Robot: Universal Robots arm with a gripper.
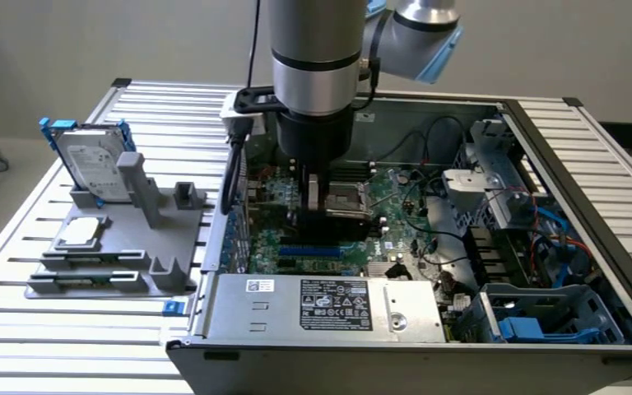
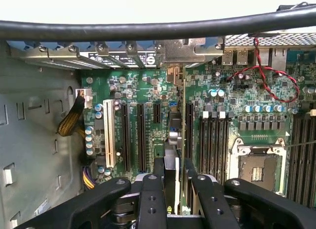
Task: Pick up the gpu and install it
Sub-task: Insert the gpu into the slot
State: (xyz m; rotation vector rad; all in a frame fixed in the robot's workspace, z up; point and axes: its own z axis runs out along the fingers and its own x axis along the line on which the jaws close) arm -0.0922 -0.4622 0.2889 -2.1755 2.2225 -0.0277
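- Gripping the gpu edge-on, my gripper is partway closed, fingers on both its faces.
- The gpu stands upright over the motherboard slots, inside the case; I cannot tell whether it touches them.
- In the exterior view, the drive stands at nine o'clock from me, outside the case.

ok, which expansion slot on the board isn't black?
The white slot at the end of the row, next to the yellow cable bundle; the other slots are black.
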